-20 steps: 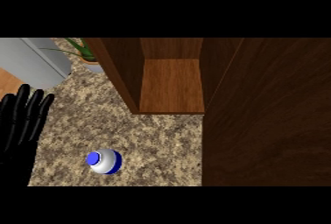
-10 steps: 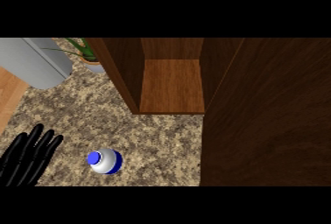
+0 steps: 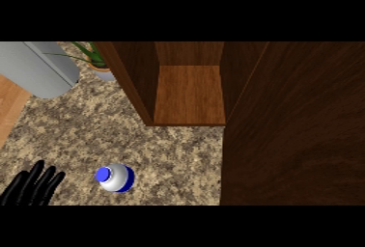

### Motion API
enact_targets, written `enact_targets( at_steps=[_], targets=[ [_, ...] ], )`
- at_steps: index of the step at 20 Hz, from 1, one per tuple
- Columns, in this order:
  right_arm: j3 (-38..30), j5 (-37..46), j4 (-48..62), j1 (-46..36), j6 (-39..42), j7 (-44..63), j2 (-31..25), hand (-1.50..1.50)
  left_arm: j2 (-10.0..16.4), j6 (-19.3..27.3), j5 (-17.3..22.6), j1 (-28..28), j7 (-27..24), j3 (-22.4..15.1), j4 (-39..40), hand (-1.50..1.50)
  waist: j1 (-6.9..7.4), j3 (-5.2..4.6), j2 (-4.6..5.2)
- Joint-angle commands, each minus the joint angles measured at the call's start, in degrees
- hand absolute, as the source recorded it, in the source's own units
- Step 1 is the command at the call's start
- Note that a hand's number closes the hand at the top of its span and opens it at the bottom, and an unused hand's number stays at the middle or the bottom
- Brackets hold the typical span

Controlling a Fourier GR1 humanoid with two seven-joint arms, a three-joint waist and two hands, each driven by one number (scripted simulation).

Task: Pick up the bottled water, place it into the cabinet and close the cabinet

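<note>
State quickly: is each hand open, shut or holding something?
Left hand: open, holding nothing.
Right hand: not in view.

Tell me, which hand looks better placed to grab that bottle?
The left. The left hand shows at the lower left, open, beside the bottle but not touching it. The right hand is not in view.

I've got speckled beige stone counter (image 3: 171, 154), grey rounded metal appliance (image 3: 43, 67) top left, green potted plant (image 3: 96, 60) just beside it
</note>
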Motion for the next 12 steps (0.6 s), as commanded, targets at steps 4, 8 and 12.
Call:
enact_targets(
  at_steps=[4,8,12],
  targets=[
    [4.36,1.44,-10.65,9.20,0.66,0.73,-0.10,-1.50,-1.51,-1.23,-2.46,-1.09,-5.08,2.74,6.07,-1.50,-0.52,-0.03,0.03],
    [3.14,1.78,-5.12,10.46,2.31,-5.41,0.52,-1.50,-5.39,3.00,-10.24,-3.63,-5.49,-0.54,9.58,-1.50,-0.67,0.02,0.08],
    [-0.32,-2.40,-11.23,13.61,3.24,-2.95,-2.28,-1.50,-4.61,1.37,-10.75,-0.92,-11.70,2.84,13.86,-1.50,-0.50,0.00,0.02]
  ],
)
